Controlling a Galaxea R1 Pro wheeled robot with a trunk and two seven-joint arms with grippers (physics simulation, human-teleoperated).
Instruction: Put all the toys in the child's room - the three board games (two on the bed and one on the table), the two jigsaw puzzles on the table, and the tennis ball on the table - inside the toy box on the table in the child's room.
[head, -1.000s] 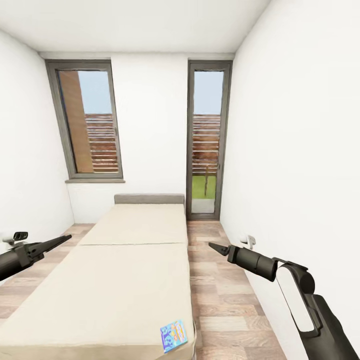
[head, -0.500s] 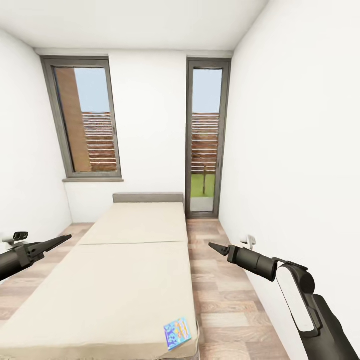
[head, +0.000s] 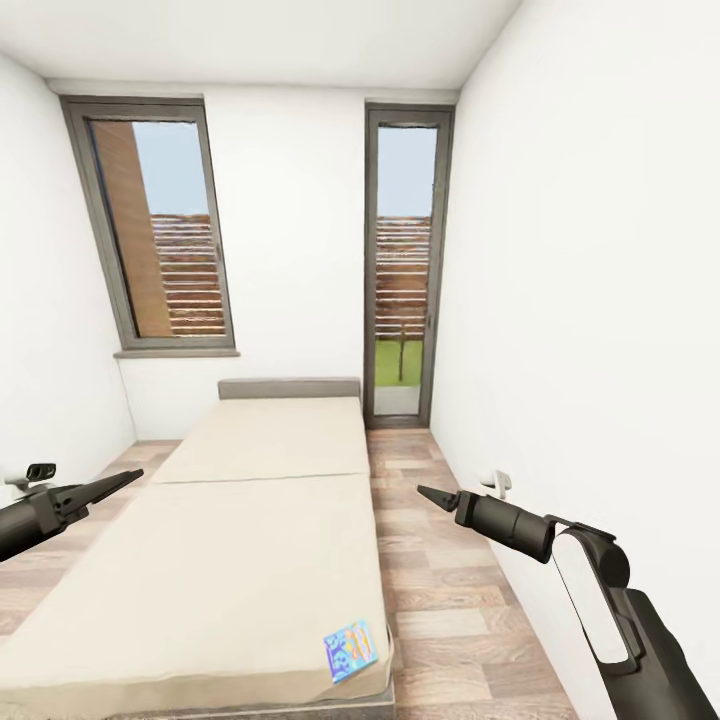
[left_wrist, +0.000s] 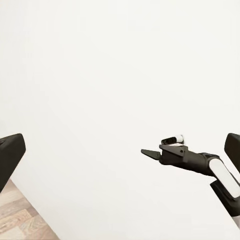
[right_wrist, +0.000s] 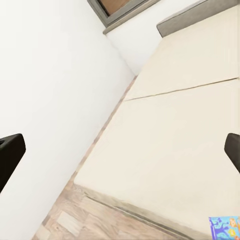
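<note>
Beige bed (head: 230, 560) bears blue board game (head: 349, 649) at corner; both grippers open.

The print on the small blue colourfully printed flat game box (head: 349, 650) is too small to read; in the right wrist view the picture's edge cuts it (right_wrist: 225, 228) off.

The room is evenly and brightly lit; daylight is admitted through the window (head: 160, 225) and glass door (head: 403, 265). Shadows are faint, edges slightly stretched.
</note>
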